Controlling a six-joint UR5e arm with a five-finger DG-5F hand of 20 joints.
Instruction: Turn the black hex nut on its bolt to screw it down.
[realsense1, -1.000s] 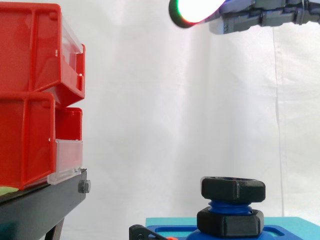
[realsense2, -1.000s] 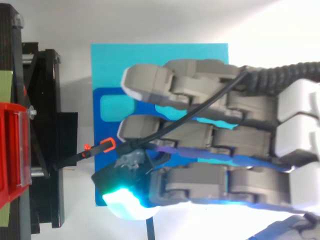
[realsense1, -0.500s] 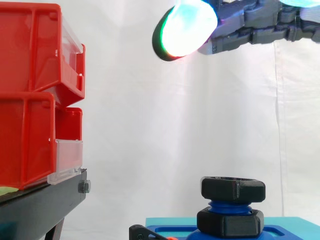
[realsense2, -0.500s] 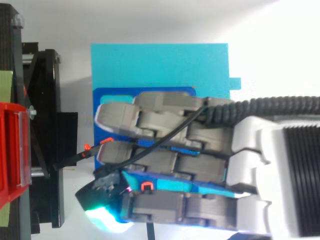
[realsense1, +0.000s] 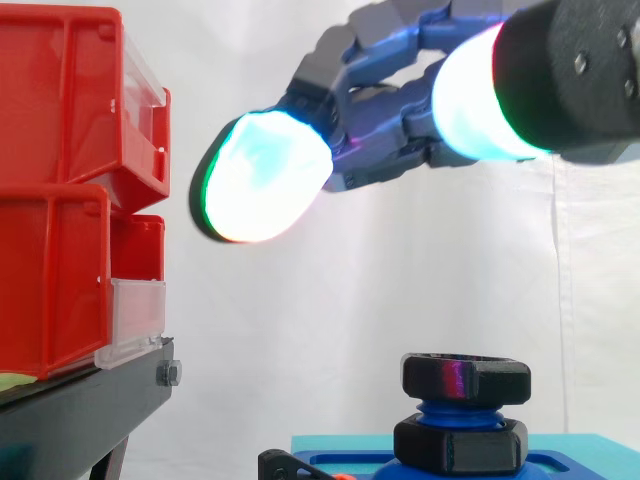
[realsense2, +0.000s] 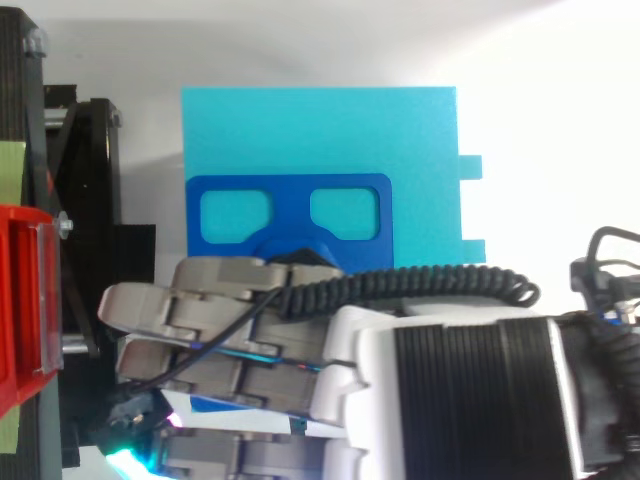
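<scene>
Hand (realsense1: 385, 150) upper right in side view, fingers stretched leftward, loosely apart, holding nothing. Black hex nut (realsense1: 466, 377) well below, lower right of centre.

Bright, even light on my feed: the white curtain (realsense1: 330, 300) nearly blown out, the pads (realsense1: 262, 178) of the hand (realsense1: 385, 140) glowing cyan-white, a magenta glint on the black hex nut (realsense1: 466, 380)

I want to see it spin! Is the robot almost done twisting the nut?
Nothing looks done yet. The upper black nut sits high on the blue bolt, with thread showing above the lower nut. The hand hovers open above, touching nothing. Grabbing and turning are left.
</scene>
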